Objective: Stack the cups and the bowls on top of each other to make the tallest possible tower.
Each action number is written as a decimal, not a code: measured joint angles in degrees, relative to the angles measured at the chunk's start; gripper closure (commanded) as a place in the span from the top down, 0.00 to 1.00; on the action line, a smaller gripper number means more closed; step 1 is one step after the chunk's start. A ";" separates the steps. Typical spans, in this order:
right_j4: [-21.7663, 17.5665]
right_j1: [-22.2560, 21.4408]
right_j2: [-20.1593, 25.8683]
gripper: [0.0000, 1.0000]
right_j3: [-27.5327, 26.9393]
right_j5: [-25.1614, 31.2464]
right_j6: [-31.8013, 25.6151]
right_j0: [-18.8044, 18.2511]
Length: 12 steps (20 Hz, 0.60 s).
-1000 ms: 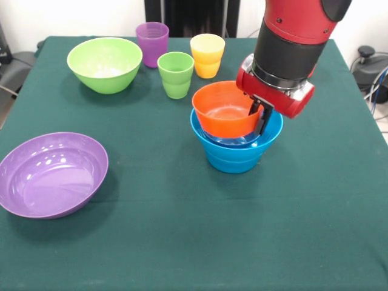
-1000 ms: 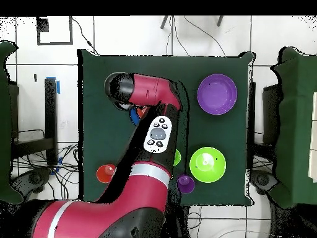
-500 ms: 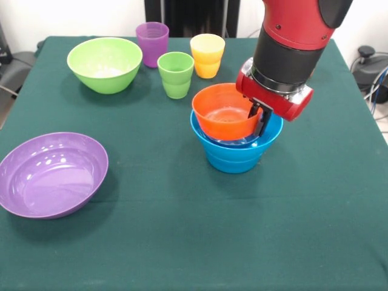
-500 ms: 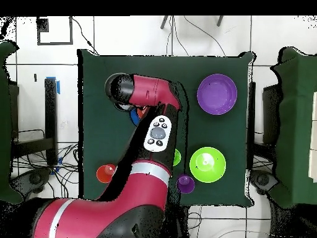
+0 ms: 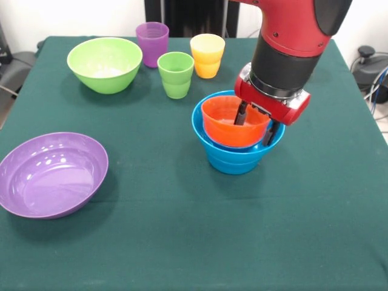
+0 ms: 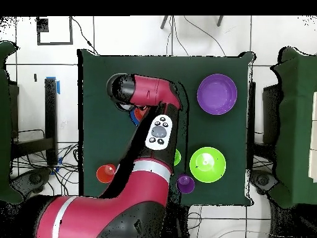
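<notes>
Large purple bowl (image 5: pixel 53 174), glossy, shallow, is seen well apart from the gripper (image 5: pixel 256 123), nearest the camera. Gripper fingers are spread, straddling the orange bowl's (image 5: pixel 233 123) wall: one inside, one outside. Orange bowl now sits lower in the blue bowl (image 5: pixel 233 154). Beyond: green cup (image 5: pixel 176 74), yellow cup (image 5: pixel 207 55), purple cup (image 5: pixel 152 43), lime bowl (image 5: pixel 105 63).

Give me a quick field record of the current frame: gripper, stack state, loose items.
gripper: fingers straddle the orange bowl's wall, one inside, one outside; grip unclear
stack: orange bowl nested in blue bowl, mid-table
loose bowls: lime green bowl, purple bowl
loose cups: purple cup, green cup, yellow cup, grouped upright beyond the stack
other: orange item near the robot's base, overhead view only
</notes>
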 measured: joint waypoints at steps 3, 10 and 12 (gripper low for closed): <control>-0.04 0.18 0.00 1.00 -0.26 0.00 0.00 -0.02; -0.05 0.22 0.00 1.00 -0.95 0.00 0.00 -0.03; -0.05 0.22 0.00 1.00 -1.12 0.00 0.00 -0.03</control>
